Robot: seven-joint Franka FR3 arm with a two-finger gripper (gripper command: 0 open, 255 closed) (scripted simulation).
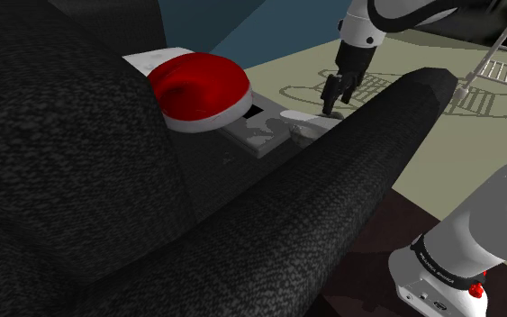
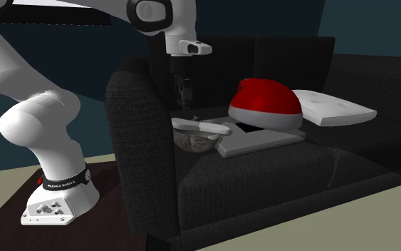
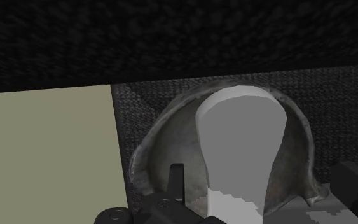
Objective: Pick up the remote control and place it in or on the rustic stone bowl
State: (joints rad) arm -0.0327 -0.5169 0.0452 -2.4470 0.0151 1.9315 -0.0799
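A dark sofa [image 2: 263, 185] of coarse, nubby weave carries everything here, so no worktop is involved. The white Franka arm [image 2: 42, 121] reaches over the sofa's armrest. On the seat sits a domed red cap [image 2: 266, 96] with a pale band. In the second exterior view a flat white quilted pillow [image 2: 334, 107] lies at 3 o'clock from the cap. A thin pale board [image 2: 263, 142] lies under the cap and juts out at 6 o'clock.

The stone bowl [image 3: 152, 159] sits at about 8 o'clock from the cap, close to the armrest. It is grey and mottled, with a rough, uneven rim and a shallow round hollow. The remote control [image 3: 238, 146] lies across it. The remote is a smooth, plain pale-grey slab, long, with a rounded far end. It bridges the hollow, and its near end reaches past the rim.

The claw [image 1: 332, 104] hangs at 12 o'clock from the bowl in the second exterior view. Its black fingers [image 3: 176, 181] are spread wide, one on each side of the remote's near end, and neither touches it. It holds nothing.

I judge the placing done, since the remote rests on the bowl with no grip on it. What is left seems only to lift the claw clear without nudging the remote off its perch on the rim.
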